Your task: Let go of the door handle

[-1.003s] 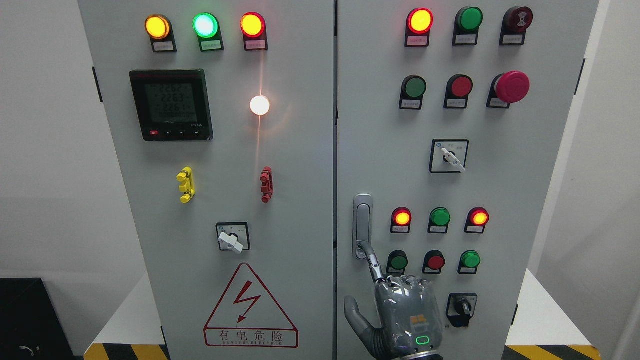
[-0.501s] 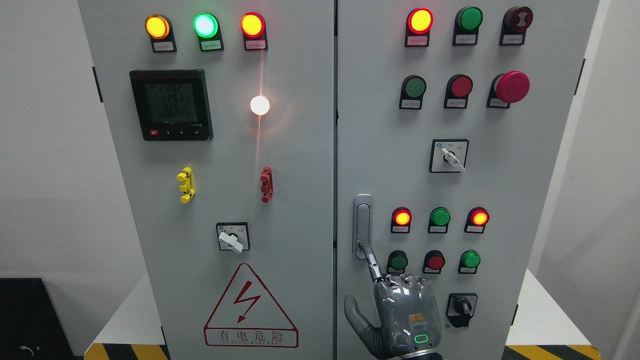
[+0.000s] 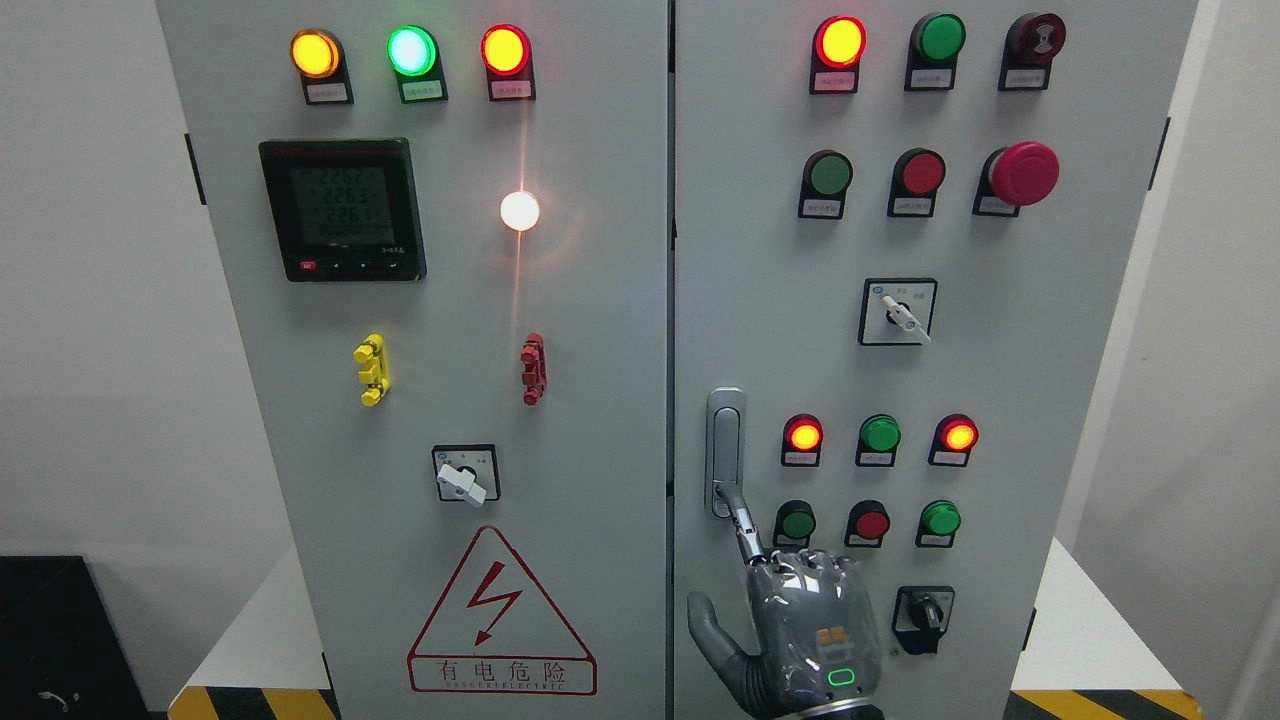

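A grey two-door electrical cabinet (image 3: 560, 330) is being shown standing before a pale wall, with yellow-and-black hazard striping (image 3: 255, 703) at the floor on both sides. The door handle (image 3: 725, 450) is being seen on the right door, close beside the seam between the doors; its long axis is running vertically, rounded top upward, and it is lying flush against the panel.

A single robot hand (image 3: 805, 625) is being raised from the bottom edge, right of the middle, so it is being taken as the right hand. Its back is being turned to the camera, the thumb is being held out to the left, and one finger (image 3: 745, 525) is being extended up and leftward, its tip resting at the lower end of the handle. The other fingers are being kept curled at the knuckles; nothing is being grasped.

On the left door, three lit lamps are being counted along the top, a white lamp below them, one meter display (image 3: 343, 210), one yellow clip, one red clip, one rotary switch and one warning triangle (image 3: 500, 620). On the right door, eleven round lamps or buttons, one red mushroom button (image 3: 1025, 173) and two rotary switches are being counted
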`<state>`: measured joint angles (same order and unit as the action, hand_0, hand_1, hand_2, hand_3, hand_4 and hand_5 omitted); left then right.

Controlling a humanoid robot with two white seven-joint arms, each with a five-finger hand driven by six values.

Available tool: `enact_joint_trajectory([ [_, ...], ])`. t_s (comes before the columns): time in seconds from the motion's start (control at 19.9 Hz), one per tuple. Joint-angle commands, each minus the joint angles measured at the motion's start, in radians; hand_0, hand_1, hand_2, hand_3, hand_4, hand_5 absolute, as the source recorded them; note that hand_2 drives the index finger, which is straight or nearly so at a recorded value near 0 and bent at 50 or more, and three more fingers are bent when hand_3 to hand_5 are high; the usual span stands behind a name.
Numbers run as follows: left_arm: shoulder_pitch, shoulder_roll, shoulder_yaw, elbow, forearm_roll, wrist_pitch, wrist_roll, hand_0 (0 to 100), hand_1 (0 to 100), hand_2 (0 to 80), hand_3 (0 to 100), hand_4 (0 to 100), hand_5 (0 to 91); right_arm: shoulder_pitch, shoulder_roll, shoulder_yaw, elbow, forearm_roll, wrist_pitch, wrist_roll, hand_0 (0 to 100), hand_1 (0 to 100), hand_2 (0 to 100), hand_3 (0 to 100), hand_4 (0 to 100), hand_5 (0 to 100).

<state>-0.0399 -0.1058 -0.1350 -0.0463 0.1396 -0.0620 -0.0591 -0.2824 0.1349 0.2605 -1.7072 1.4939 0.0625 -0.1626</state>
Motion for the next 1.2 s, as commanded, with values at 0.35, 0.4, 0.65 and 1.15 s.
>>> enact_joint_trajectory([
  [0.35, 0.000, 0.000, 0.000, 0.000, 0.000, -0.001, -0.001, 12, 56, 0.0, 0, 0, 0.0, 0.003, 0.000, -0.003, 0.011, 0.005, 0.014, 0.003, 46, 37, 3, 100, 100, 100],
  [0.4, 0.000, 0.000, 0.000, -0.001, 0.000, -0.001, -0.001, 12, 56, 0.0, 0, 0, 0.0, 0.003, 0.000, -0.003, 0.012, 0.005, 0.023, 0.003, 46, 37, 3, 100, 100, 100],
  [0.65, 0.000, 0.000, 0.000, -0.001, 0.000, -0.001, -0.001, 12, 56, 0.0, 0, 0, 0.0, 0.002, 0.000, -0.001, 0.014, 0.005, 0.026, 0.005, 46, 37, 3, 100, 100, 100],
  [1.15, 0.000, 0.000, 0.000, 0.000, 0.000, -0.001, -0.001, 12, 56, 0.0, 0, 0, 0.0, 0.003, 0.002, 0.003, 0.015, 0.005, 0.026, 0.005, 46, 37, 3, 100, 100, 100],
])
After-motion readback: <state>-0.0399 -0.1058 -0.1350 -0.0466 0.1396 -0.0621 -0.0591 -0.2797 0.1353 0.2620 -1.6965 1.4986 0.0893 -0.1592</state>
